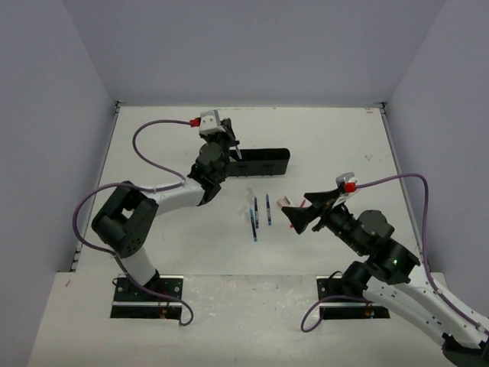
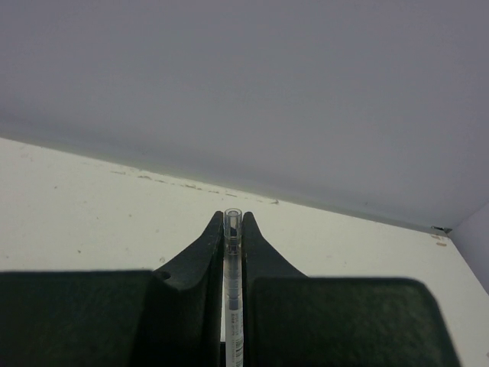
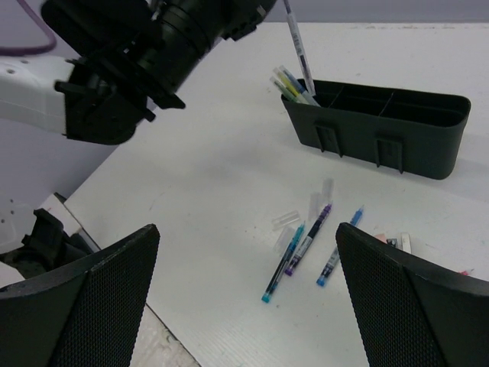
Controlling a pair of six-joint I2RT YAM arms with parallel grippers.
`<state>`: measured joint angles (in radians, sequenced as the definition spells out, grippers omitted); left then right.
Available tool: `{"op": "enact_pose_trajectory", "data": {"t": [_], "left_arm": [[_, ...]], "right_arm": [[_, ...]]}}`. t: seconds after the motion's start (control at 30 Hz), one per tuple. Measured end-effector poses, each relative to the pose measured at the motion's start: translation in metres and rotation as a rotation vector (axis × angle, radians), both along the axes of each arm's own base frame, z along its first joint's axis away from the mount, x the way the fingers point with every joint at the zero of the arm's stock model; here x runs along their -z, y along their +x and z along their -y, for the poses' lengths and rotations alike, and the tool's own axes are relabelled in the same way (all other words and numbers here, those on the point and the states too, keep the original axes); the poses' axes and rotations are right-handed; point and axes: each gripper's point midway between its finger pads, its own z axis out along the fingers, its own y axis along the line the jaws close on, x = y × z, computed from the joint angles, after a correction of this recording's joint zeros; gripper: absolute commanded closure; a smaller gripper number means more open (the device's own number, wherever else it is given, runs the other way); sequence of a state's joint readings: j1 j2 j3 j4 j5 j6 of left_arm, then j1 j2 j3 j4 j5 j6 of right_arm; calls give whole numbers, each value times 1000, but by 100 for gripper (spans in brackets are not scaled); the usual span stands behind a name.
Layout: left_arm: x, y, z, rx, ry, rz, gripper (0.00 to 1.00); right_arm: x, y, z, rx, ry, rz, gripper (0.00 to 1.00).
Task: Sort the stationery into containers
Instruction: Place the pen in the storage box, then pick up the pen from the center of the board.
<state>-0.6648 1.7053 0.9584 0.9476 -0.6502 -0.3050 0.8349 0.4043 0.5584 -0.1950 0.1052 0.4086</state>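
Pens [image 3: 293, 82]: some in tray [image 3: 397, 134], upper middle; clear pen [image 2: 233, 260] pinched in my left gripper [image 2: 233, 223]; three loose pens [image 3: 309, 246] at centre; my right gripper [image 3: 246, 233] spread wide, empty.

- I see the tray [image 1: 267, 162] behind the table's [image 1: 176, 229] middle, with stored pens [image 3: 289, 84] in its left end compartment.
- My left gripper [image 2: 233, 222] keeps the held pen [image 2: 233, 260] over that end.
- Three loose pens [image 1: 258, 218] lie before the tray, with my right gripper [image 1: 302, 210] just right of them.
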Motion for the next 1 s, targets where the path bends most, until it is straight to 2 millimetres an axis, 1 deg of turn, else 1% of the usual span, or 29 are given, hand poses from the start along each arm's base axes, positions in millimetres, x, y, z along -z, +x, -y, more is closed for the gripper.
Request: {"op": "enact_pose_trajectory", "data": {"t": [0.1, 0.27, 0.33, 0.43, 0.47, 0.5, 0.57, 0.6, 0.63, 0.7, 0.77, 0.8, 0.83, 0.9, 0.93, 1.0], "left_arm": [[15, 5, 0, -7, 2, 0, 100], [44, 7, -6, -26, 8, -7, 100], [57, 6, -9, -32, 17, -20, 100], [72, -2, -17, -42, 12, -32, 100], [76, -6, -20, -43, 6, -33, 89], [80, -9, -22, -43, 4, -37, 74], [88, -13, -26, -44, -1, -51, 57], [90, -14, -26, -43, -4, -57, 43], [89, -16, -27, -40, -11, -57, 36], [80, -19, -27, -28, -34, -45, 32], [62, -23, -27, -15, -63, -18, 26], [53, -25, -27, -7, -78, -3, 21], [43, -27, -27, 3, -91, 8, 12], [18, -35, -29, 25, -121, 29, 2], [5, -39, -30, 36, -136, 42, 0], [-21, -45, -30, 58, -171, 28, 0]], "right_arm": [[-6, -4, 4, -2, 20, 16, 1], [-5, -8, 4, -15, 20, 14, 1], [-4, -8, 4, -19, 17, 10, 1], [-3, -8, 4, -21, 15, 8, 1], [-3, -8, 3, -22, 14, 7, 1], [-2, -8, 3, -22, 11, 5, 1], [1, -6, 1, -22, 1, -6, 1], [4, -5, 0, -21, -6, -15, 1], [7, -3, -3, -19, -14, -29, 1], [20, 3, -7, -8, -46, -73, 1], [36, 9, -12, 7, -87, -128, 1], [45, 13, -14, 16, -112, -162, 1], [57, 16, -16, 30, -147, -210, 3], [71, 24, -21, 60, -205, -285, 9], [78, 28, -23, 74, -232, -319, 14], [95, 35, -21, 116, -298, -404, 25]]}}
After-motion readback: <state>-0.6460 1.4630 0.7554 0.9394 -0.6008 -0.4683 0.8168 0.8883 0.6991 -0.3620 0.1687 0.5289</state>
